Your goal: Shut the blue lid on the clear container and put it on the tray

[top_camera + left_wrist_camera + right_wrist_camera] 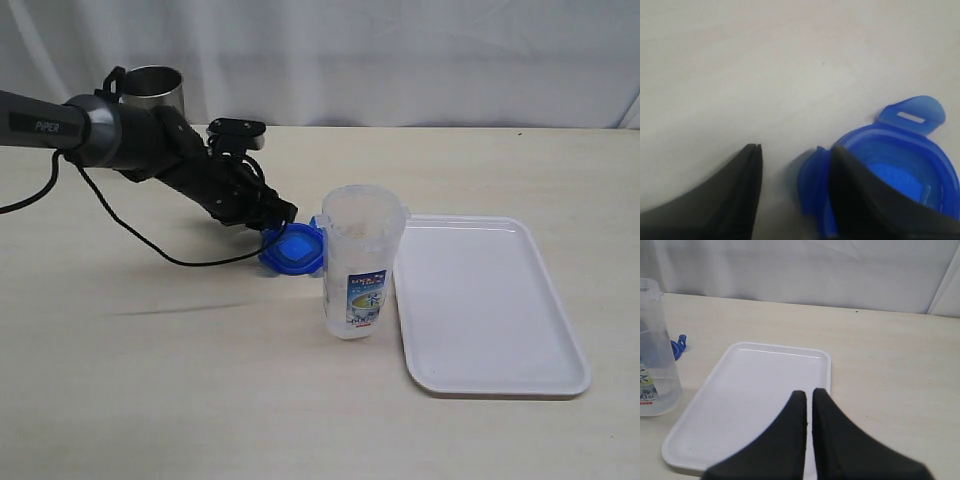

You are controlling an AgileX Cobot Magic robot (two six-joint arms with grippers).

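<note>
The blue lid (293, 249) lies on the table, just left of the clear container (360, 270), which stands upright and uncovered beside the tray (490, 310). My left gripper (280, 222) is down at the lid and open. In the left wrist view the left gripper (796, 147) straddles the rim of the lid (890, 150): one finger is inside it, and the other stands outside with a gap to the flap. My right gripper (808, 391) is shut and empty in front of the tray (755, 385). That view also shows the container (652, 355) and an edge of the lid (677, 346).
A steel cup (155, 90) stands at the back left behind my left arm. A black cable (150, 245) droops from that arm to its gripper. A white curtain closes off the back. The right arm is outside the exterior view.
</note>
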